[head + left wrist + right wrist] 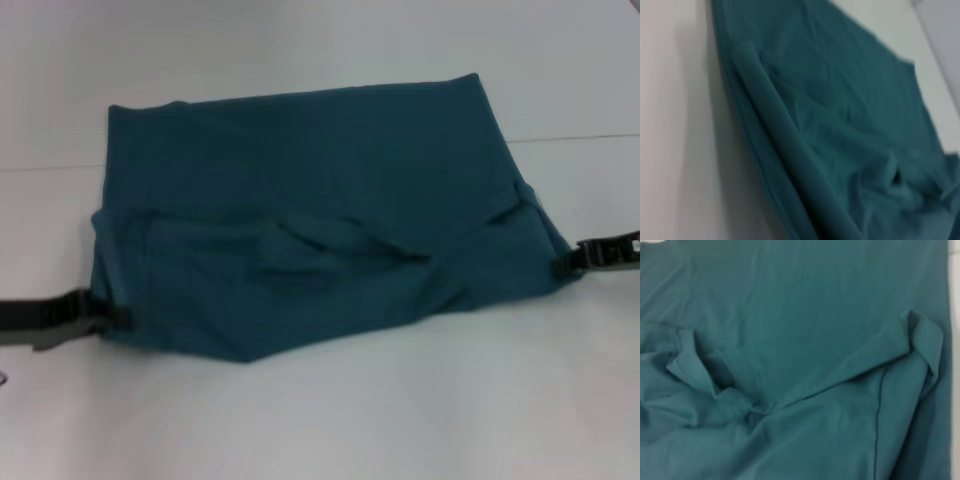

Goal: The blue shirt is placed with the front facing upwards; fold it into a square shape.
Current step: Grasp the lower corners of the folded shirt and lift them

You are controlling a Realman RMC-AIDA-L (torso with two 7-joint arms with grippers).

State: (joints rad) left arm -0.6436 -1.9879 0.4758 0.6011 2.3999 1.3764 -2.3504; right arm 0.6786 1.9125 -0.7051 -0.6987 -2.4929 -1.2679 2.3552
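The blue shirt (pixel 320 190) lies across the middle of the white table as a wide teal block, with only plain fabric showing and no print. Its near layer is bunched into creases at the centre (pixel 330 245). My left gripper (pixel 112 316) is at the shirt's near left corner, and my right gripper (pixel 562 264) is at its near right corner. Both are shut on the cloth, which sags between them. The left wrist view shows a rolled fold of the shirt (pixel 785 145). In the right wrist view the wrinkled shirt (pixel 790 315) fills the frame, and no fingers show in either wrist view.
The white table (pixel 400 420) stretches in front of the shirt and to both sides. A faint seam line (pixel 590 137) crosses the surface beneath the shirt.
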